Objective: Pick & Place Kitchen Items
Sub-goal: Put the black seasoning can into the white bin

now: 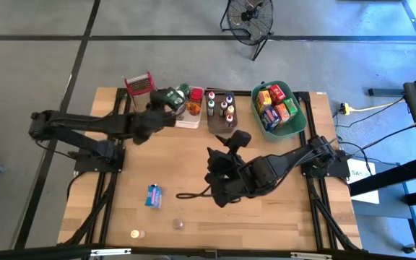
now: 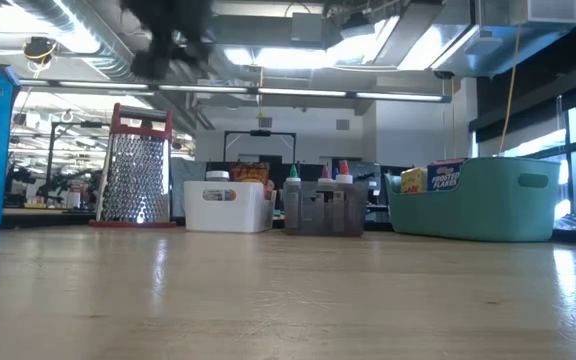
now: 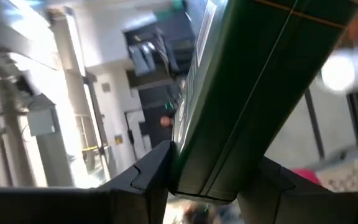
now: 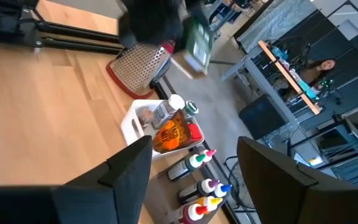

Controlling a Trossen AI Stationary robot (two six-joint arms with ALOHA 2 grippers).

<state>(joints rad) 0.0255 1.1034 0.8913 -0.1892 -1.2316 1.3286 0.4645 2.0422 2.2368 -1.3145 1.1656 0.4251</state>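
Carrying a dark green box [image 1: 172,97] above the far end of the table, upper centre-left of the high view, the left gripper [image 1: 163,102] stands clamped on it; left wrist view confirms both fingers [image 3: 143,176] pressed against the box's lower end. Right gripper [image 1: 228,141] waits mid-frame, jaws apart and holding nothing.

Hazards — judged, not observed:
- Slip of the tall box from a grip taken only at one end; a drop onto the white bin [image 1: 188,121] or the grater [image 1: 140,84] close by.
- Collision with the jars [image 4: 171,130] already crowding the white bin if lowered without clearance.
- Release outside any bin, leaving the item loose on the table edge.

View differences — the high view shows the unsorted items at the bottom: a blue packet [image 1: 153,195] and two small pieces [image 1: 135,234] beyond it. Low view shows bin heights and the teal bin [image 2: 483,200]. Right wrist view shows the box held beside the grater.
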